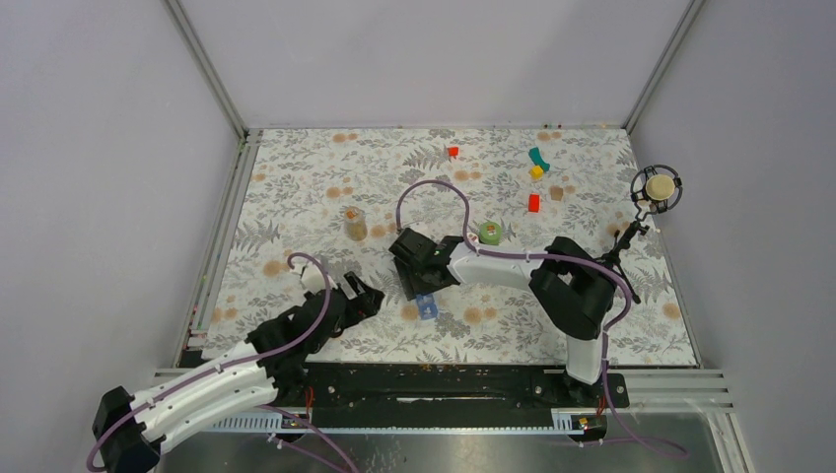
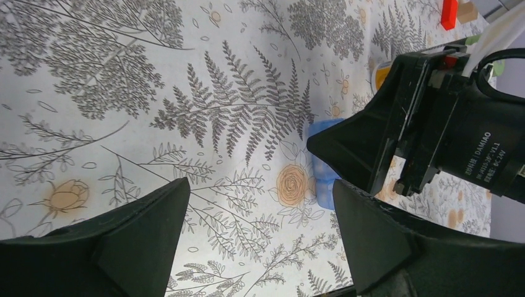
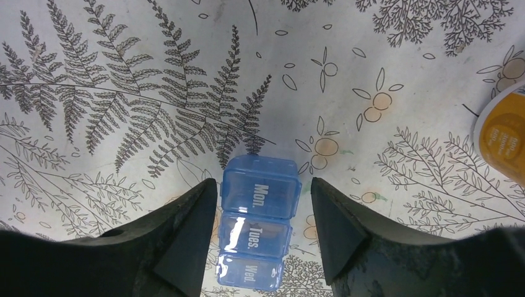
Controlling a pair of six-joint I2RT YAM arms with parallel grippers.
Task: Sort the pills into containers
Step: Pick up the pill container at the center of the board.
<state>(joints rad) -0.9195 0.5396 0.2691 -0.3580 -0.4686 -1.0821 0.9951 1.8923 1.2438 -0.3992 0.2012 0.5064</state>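
Fern-and-blossom print covers the surface (image 1: 296,177) where two arms work at sorting pills. Largest in view, the right claw (image 3: 263,184) hangs open with one finger on each long side of the pill box (image 3: 257,232), a sliver of gap showing at either side. The left claw (image 2: 260,185) hovers off to the side, spread wide and holding nothing.

Lying flat directly between the right claw's fingers, the box looks light, stiff and smooth-walled. It would likely skate or twist under an uneven squeeze, and its thin lids could pop. The narrow width across the long sides seems the safest place to grip.

The box is translucent blue, a row of square compartments lettered in white: Mon., Tues., Wed. All three lids appear shut.
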